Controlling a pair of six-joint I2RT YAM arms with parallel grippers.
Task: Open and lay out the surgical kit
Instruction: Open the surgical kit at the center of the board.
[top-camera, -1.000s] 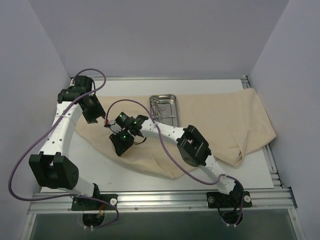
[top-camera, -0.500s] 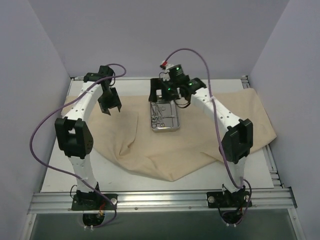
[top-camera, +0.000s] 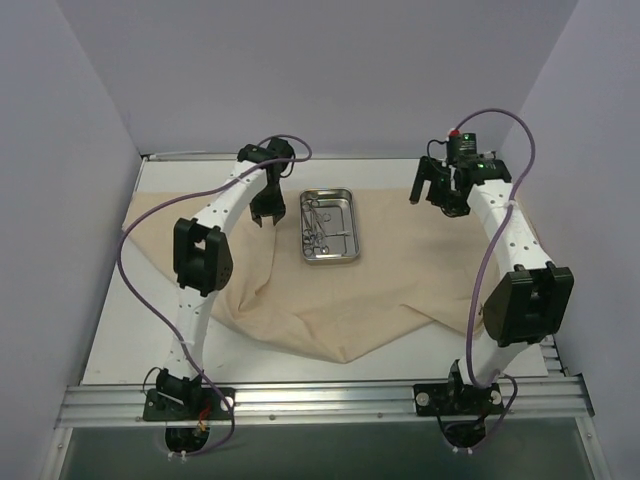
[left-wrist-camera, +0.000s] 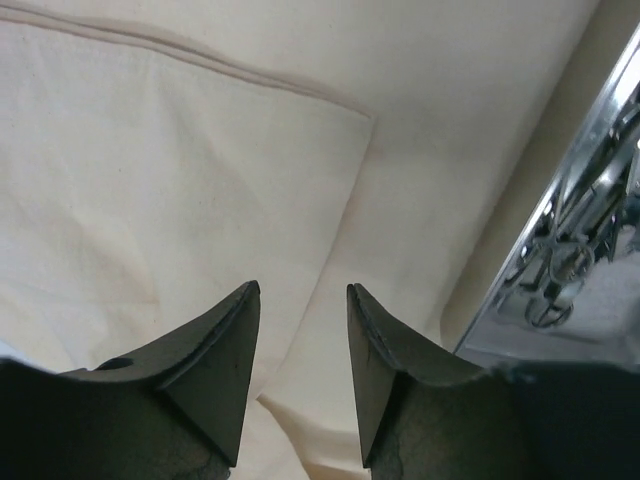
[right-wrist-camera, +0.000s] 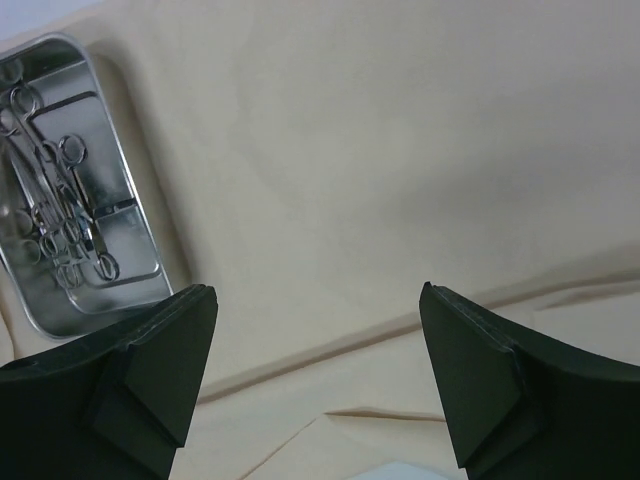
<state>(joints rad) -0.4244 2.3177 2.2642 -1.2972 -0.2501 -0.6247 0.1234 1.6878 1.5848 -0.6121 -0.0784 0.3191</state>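
The surgical kit's beige cloth wrap (top-camera: 380, 290) lies spread over the table. On it stands the shiny steel tray (top-camera: 330, 227) with several ring-handled instruments (right-wrist-camera: 62, 215) inside. My left gripper (top-camera: 268, 208) hovers just left of the tray, open, with nothing between its fingers (left-wrist-camera: 225, 345). A folded cloth corner (left-wrist-camera: 350, 125) lies beneath it, and the tray's rim (left-wrist-camera: 575, 225) shows at the right edge. My right gripper (top-camera: 432, 196) hangs over the cloth to the right of the tray, open wide and empty. In the right wrist view the tray (right-wrist-camera: 150, 275) sits at the far left, beyond a cloth hem (right-wrist-camera: 330, 345).
Grey walls close in the table at the back and both sides. A metal rail (top-camera: 320, 400) carrying both arm bases runs along the near edge. Bare white tabletop (top-camera: 140, 350) shows at the near left, in front of the cloth's edge.
The right gripper has left the tray and swung right over the cloth. The left gripper has moved right, up to the tray's left side. The tray holds its place of half a second ago.
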